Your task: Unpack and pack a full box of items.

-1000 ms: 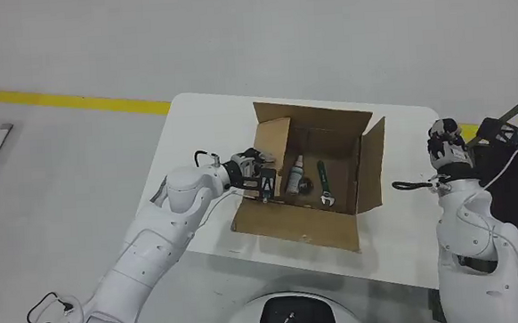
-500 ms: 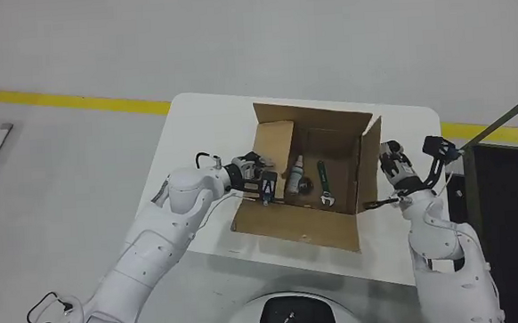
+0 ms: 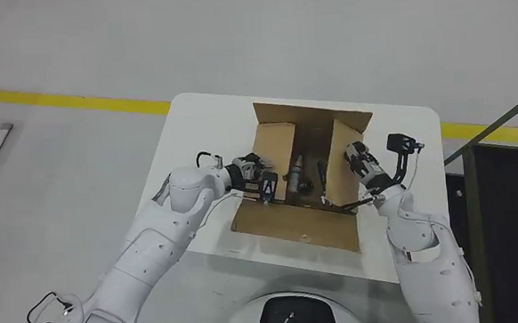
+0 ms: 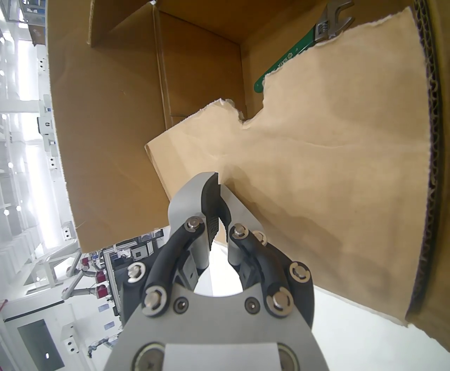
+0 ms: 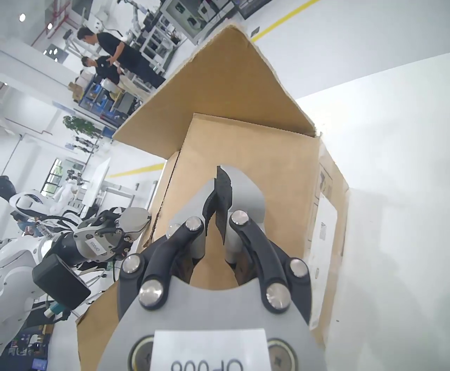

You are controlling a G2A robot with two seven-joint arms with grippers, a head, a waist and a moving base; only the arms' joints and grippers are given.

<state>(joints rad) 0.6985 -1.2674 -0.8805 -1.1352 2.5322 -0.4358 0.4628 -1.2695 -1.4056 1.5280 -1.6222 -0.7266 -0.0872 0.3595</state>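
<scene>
Two tools work at one cardboard box (image 3: 294,223). The left tool (image 4: 218,182) has its fingers drawn together on the edge of the left flap (image 4: 334,182), pressing on it as far as can be made out. The right tool (image 5: 220,182) is closed with nothing between its pads, and its tips lie against the outer face of the right flap (image 5: 253,158), which leans inward over the opening. The far flap (image 3: 314,115) stands up.

The box stands on a white table (image 3: 195,130), toward the robot's edge. Around the table is grey floor with one yellow line (image 3: 68,100), and a dark frame (image 3: 501,182) stands on the robot's right. Behind lies a bright hall with shelving.

Inside the box lie one white bottle (image 3: 295,170), one green-handled wrench (image 4: 299,52) partly hidden by the flaps, and one small dark thing (image 3: 304,185) too small to name. Four flaps can be counted.
</scene>
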